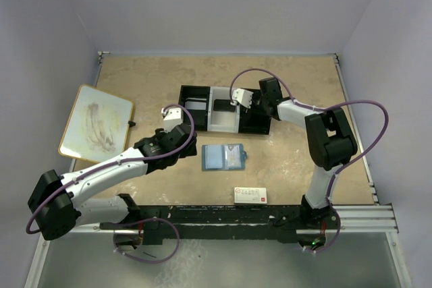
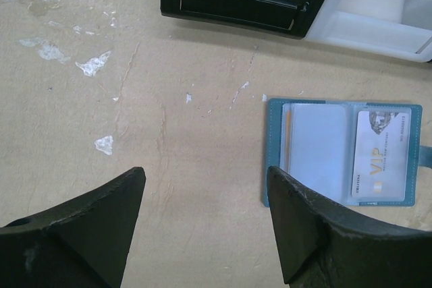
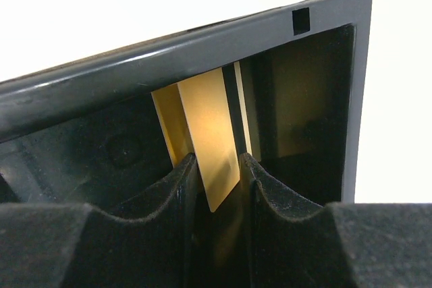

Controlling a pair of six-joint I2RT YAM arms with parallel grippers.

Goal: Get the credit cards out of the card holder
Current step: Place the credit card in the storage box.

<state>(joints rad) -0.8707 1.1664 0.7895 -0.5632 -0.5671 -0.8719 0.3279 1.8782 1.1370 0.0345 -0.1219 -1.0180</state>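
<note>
Far to the left of the card holder (image 2: 314, 150), a smudged whiteboard (image 1: 96, 123) lay flat on the mottled tan table (image 1: 297, 160). Just left of the holder, the left gripper (image 2: 206, 187) hung over bare tabletop, its dark wedge-shaped fingers spread wide with nothing between them. The holder itself lay open and flat, a blue bifold with paler translucent sleeves inside. A pale grey-white card (image 2: 381, 153) printed "VIP" sat in its right-hand sleeve. That card would likely handle as light, stiff and slick, so it is best pinched at whichever short edge clears the sleeve (none clearly did from here). The soft, light holder would probably slide unless pinned. Beyond the holder stood the black-and-white compartment tray (image 1: 223, 125), hard glossy plastic with square walls. In its black end, beyond and to the right of the holder, the right gripper (image 3: 217, 163) had its foam-padded fingers narrowly apart. The gold-yellow card (image 3: 206, 119) stood on edge between them, and whether the pads pressed it could not be told. Nearer than the holder and slightly right lay a white box with red print (image 1: 250, 195).
</note>
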